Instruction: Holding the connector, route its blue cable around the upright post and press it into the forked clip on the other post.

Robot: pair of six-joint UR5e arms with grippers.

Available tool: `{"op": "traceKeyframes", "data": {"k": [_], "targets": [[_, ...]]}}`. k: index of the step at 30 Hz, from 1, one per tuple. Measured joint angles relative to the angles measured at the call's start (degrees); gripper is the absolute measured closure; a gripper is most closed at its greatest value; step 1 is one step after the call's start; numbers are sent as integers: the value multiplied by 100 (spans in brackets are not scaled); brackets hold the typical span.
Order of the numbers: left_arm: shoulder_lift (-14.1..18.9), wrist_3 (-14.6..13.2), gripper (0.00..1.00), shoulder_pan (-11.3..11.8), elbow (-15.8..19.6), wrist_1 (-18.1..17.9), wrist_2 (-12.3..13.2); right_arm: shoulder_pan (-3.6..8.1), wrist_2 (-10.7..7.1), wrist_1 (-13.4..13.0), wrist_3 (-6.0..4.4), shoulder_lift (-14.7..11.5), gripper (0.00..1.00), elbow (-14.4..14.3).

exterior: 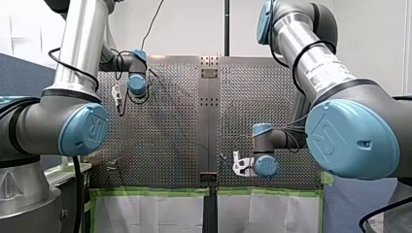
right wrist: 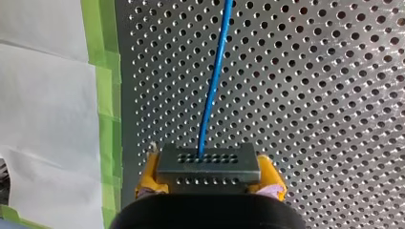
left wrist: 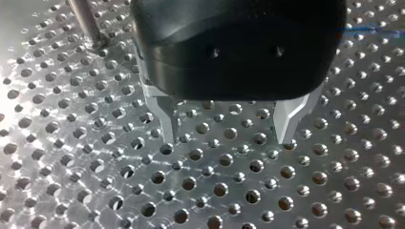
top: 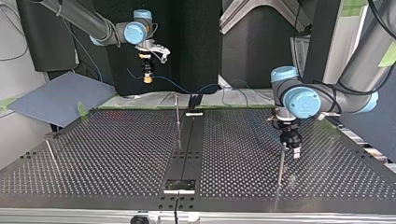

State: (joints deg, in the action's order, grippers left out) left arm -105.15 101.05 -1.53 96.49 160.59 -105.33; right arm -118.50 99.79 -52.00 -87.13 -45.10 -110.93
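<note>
My right gripper (right wrist: 208, 181) has its yellow pads (right wrist: 145, 179) shut on a grey connector (right wrist: 208, 164). The blue cable (right wrist: 215, 81) runs straight ahead from it over the perforated table. At the top view's left, this right gripper (top: 147, 77) hangs high above the table's far edge, and the blue cable (top: 168, 83) sags away from it toward the middle. My left gripper (left wrist: 227, 138) is black with metal fingers, open and empty, just over the table. It is my left gripper (top: 290, 148) that stands close beside the top of a thin upright post (top: 280, 165).
Another thin post (top: 177, 119) stands at the table's centre seam, and a third post (top: 50, 153) leans at the top view's left. A post base (left wrist: 86, 19) shows behind my left gripper. Green tape (right wrist: 107, 95) and white sheets border the table (right wrist: 310, 95).
</note>
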Motion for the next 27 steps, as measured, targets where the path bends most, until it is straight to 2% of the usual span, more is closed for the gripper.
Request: {"op": "traceKeyframes", "data": {"k": [9, 14, 22, 27], "targets": [[5, 40, 0, -6, 1, 281, -27, 77, -20, -3, -32, 12, 100, -3], [30, 155, 0, -4, 3, 494, -172, 102, -20, -8, -40, 13, 100, -3], [300, 255, 0, 43, 172, 835, -497, 118, -52, -17, -42, 17, 100, -4], [547, 219, 0, 93, 411, 1083, -582, 120, -80, -20, -42, 18, 100, -3]]}}
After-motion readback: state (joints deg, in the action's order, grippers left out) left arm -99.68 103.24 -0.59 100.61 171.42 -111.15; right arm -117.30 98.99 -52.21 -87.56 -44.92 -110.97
